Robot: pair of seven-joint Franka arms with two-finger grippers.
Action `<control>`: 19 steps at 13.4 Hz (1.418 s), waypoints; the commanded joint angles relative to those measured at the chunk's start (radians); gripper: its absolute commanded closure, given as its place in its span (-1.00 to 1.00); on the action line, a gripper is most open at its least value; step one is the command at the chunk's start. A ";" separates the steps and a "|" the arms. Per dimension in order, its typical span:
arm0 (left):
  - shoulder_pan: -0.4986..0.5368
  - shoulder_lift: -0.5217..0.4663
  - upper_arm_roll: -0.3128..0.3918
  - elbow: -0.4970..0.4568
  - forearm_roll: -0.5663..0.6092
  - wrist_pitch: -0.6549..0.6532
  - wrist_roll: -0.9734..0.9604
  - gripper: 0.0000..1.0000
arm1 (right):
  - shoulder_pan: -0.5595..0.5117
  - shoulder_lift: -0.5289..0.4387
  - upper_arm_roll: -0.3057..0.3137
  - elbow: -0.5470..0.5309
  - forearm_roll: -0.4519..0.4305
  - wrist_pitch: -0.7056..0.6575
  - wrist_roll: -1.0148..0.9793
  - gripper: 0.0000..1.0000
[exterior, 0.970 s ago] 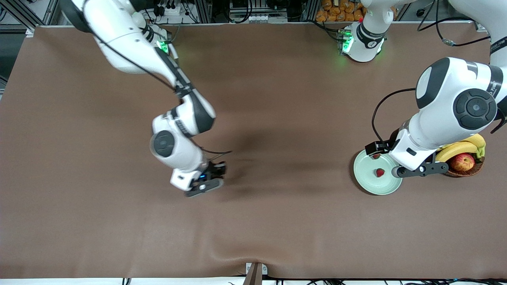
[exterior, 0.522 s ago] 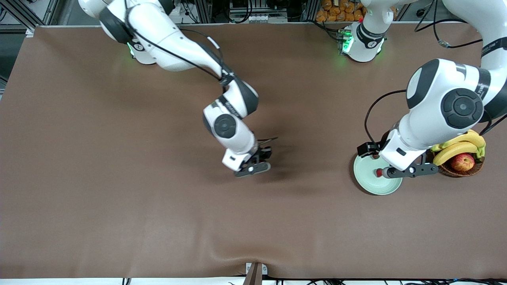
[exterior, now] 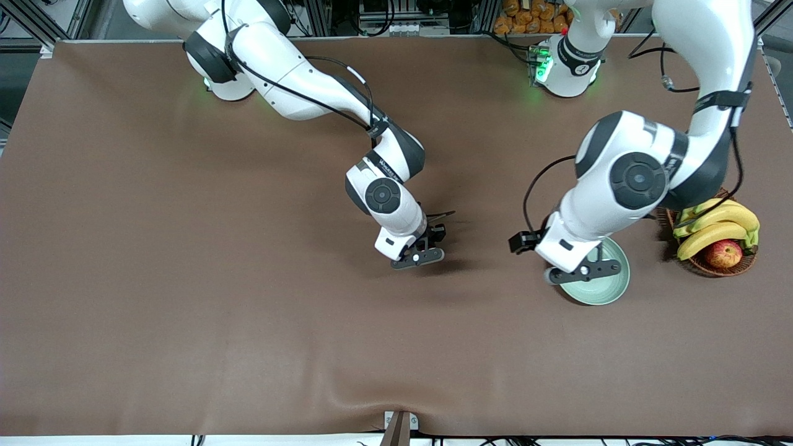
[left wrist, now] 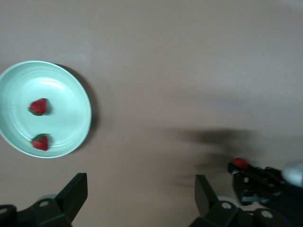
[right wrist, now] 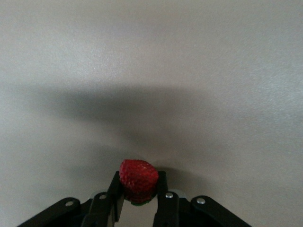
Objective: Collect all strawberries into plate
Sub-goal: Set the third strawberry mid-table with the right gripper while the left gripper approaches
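My right gripper (exterior: 420, 255) is over the bare mat at the middle of the table, shut on a red strawberry (right wrist: 138, 177); its jaws (right wrist: 138, 183) pinch the berry from both sides. The mint-green plate (exterior: 612, 284) lies toward the left arm's end. My left gripper (exterior: 581, 272) hangs open and empty over the plate's edge and hides the berries in the front view. In the left wrist view the plate (left wrist: 71, 106) holds two strawberries (left wrist: 39, 106) (left wrist: 41, 142). That view also shows the open left gripper (left wrist: 139, 198) and the berry in the right gripper (left wrist: 240, 163).
A brown wicker basket (exterior: 712, 271) with bananas (exterior: 712, 232) and a red-yellow apple (exterior: 723, 253) stands beside the plate at the left arm's end. Brown mat covers the table between the two grippers.
My right gripper has carried the strawberry across the table toward the plate. My left arm has shifted over the plate toward the right arm's end and now covers the two berries in the front view.
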 commanded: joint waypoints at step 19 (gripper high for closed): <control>-0.559 0.360 0.306 0.095 -0.007 0.380 -0.593 -0.81 | -0.681 -0.817 -0.034 -0.576 -0.105 -0.408 -0.434 -1.00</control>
